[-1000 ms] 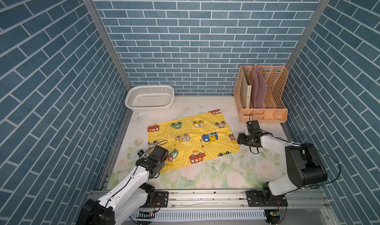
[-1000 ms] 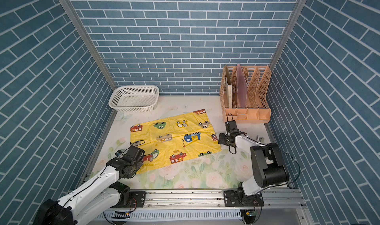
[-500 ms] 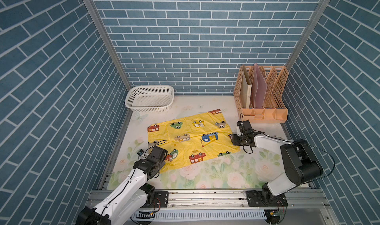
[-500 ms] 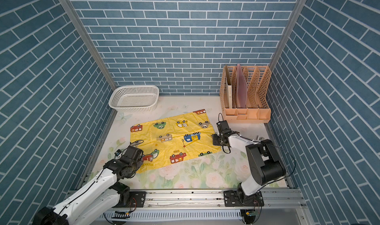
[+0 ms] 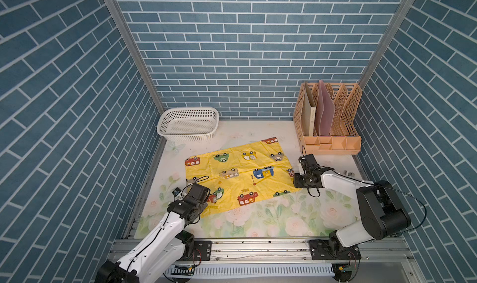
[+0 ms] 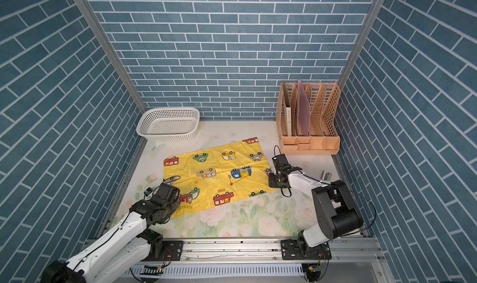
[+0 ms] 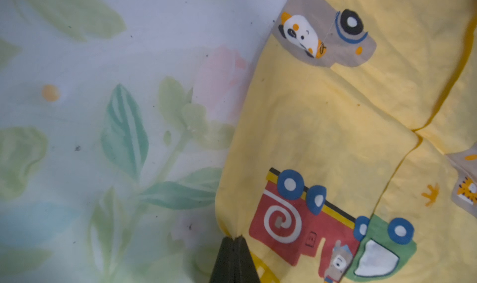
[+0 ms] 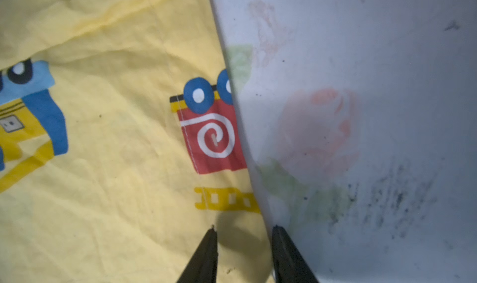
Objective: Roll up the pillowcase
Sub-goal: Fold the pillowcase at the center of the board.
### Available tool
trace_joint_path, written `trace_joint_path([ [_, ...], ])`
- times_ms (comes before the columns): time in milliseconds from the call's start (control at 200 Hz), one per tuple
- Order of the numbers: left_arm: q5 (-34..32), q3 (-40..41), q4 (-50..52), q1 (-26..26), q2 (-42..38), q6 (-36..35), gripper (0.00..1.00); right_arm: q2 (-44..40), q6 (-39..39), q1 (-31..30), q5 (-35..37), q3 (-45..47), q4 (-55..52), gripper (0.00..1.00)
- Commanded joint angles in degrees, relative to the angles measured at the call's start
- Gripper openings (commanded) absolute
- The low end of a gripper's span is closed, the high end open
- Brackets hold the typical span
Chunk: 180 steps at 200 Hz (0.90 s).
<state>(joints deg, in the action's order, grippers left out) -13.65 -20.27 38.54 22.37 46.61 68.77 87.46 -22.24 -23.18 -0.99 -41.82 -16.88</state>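
Observation:
The yellow pillowcase (image 5: 237, 175) printed with cartoon vehicles lies spread flat on the floral table covering in both top views. My left gripper (image 7: 233, 239) is shut on the pillowcase's (image 7: 335, 113) near-left edge, and the cloth puckers at the fingertips. In a top view the left gripper (image 5: 207, 197) sits low over that corner. My right gripper (image 8: 244, 230) is open with a narrow gap and straddles the pillowcase's (image 8: 116, 139) right edge, one fingertip over the cloth and one over the table covering. The right gripper (image 6: 271, 177) is low at that edge.
A white perforated basket (image 5: 188, 124) stands at the back left. An orange file rack (image 5: 327, 124) holding folders stands at the back right. A small grey object (image 5: 348, 172) lies by the right wall. Blue brick walls enclose the table on three sides.
The right gripper has moved left onto the pillowcase's right edge and its jaws have narrowed. The left gripper has stayed shut at the near-left edge.

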Motion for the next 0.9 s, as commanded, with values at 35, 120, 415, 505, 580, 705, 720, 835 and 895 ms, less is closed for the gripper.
trace_joint_path([
  [35, -0.71, -0.69, 1.47, -0.12, -0.74, -0.32, 0.0, 4.05, -2.89, -1.26, -0.25, 3.09, -9.2, 0.14],
  [120, -1.55, -2.16, 2.07, -0.06, -1.25, -0.36, 0.0, 2.77, -2.81, -0.87, 2.26, 1.05, -11.23, 0.01],
  [415, 0.33, -6.81, -0.42, -4.56, 0.94, -7.43, 0.0, -1.72, -0.61, 6.22, 1.45, -6.04, -12.38, 0.0],
  [505, 0.17, -7.61, -0.14, -5.44, 0.58, -8.51, 0.0, -4.14, -0.7, 8.79, 1.0, -6.03, -12.39, 0.0],
  [580, 0.56, -8.36, -0.4, -6.49, 0.63, -9.63, 0.0, -4.75, -0.74, 9.79, -0.33, -5.52, -12.22, 0.0],
  [705, 1.0, -11.45, -2.09, -7.34, 2.49, -11.96, 0.0, -5.45, -2.39, 10.26, -7.19, -5.96, -10.23, 0.0],
  [720, 1.11, -11.91, -2.3, -7.34, 2.85, -12.22, 0.0, -5.46, -2.56, 10.28, -7.82, -6.36, -10.14, 0.0],
  [835, 1.74, -15.24, -3.59, -7.36, 5.44, -13.77, 0.0, -4.51, -2.8, 10.27, -10.11, -9.67, -10.12, 0.0],
  [895, 2.06, -16.82, -4.11, -7.5, 6.24, -14.8, 0.0, -4.09, -3.01, 10.41, -11.33, -10.65, -9.87, 0.0],
])
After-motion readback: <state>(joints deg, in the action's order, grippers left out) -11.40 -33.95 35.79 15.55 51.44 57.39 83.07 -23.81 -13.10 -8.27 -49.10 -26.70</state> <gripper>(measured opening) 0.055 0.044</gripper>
